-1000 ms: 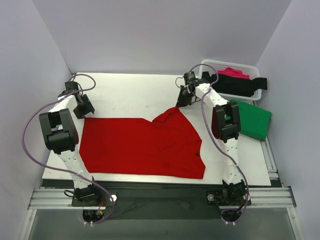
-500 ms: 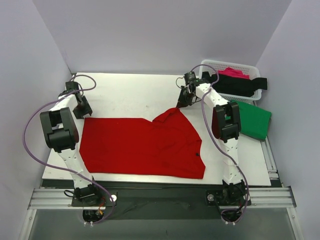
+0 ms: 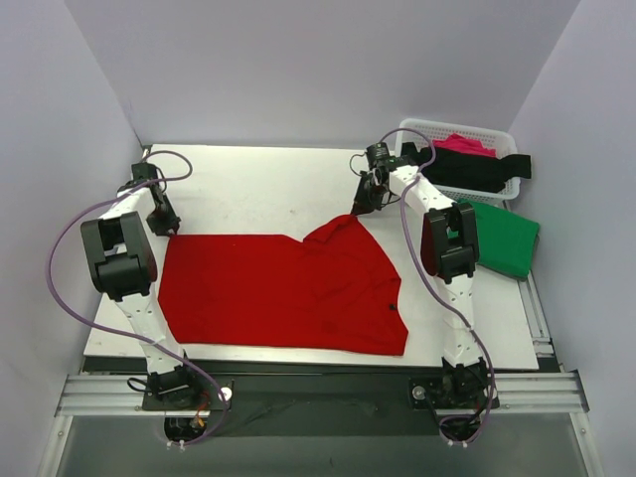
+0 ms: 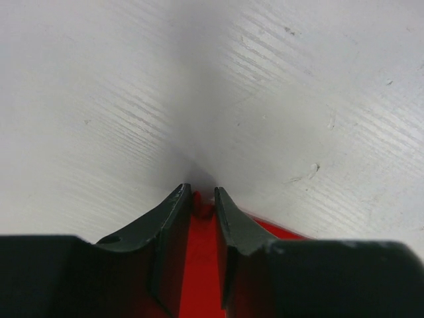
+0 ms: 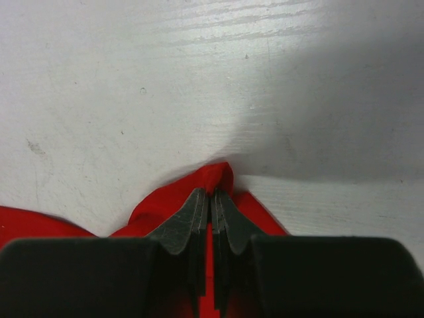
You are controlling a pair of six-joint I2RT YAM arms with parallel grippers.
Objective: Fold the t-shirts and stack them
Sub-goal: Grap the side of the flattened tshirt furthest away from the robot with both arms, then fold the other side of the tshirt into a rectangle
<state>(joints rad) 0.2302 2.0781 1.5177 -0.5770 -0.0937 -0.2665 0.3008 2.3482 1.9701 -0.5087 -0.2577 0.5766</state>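
The white surface (image 3: 268,184) fills the middle of the overhead view. The red t-shirt (image 3: 283,293) lies spread flat across its lower half, reaching from the left arm (image 3: 119,258) almost to the right arm (image 3: 449,238). One flap near the upper middle of the cloth is drawn up off the surface into a peak.

At the right edge of the frame the green t-shirt (image 3: 507,238) lies folded, just below the white basket (image 3: 422,129). The black t-shirt (image 3: 477,171) drapes over the basket's near rim. The pink t-shirt (image 3: 462,144) sits inside, behind the black one.

The left hand (image 3: 164,227) is down at the red shirt's upper left corner. In its wrist view the fingers (image 4: 165,222) stand nearly together, with a bit of red cloth pinched between their tips. The right hand (image 3: 360,207) is at the raised peak. Its fingers (image 5: 189,215) are pressed together on a small fold of the red shirt.
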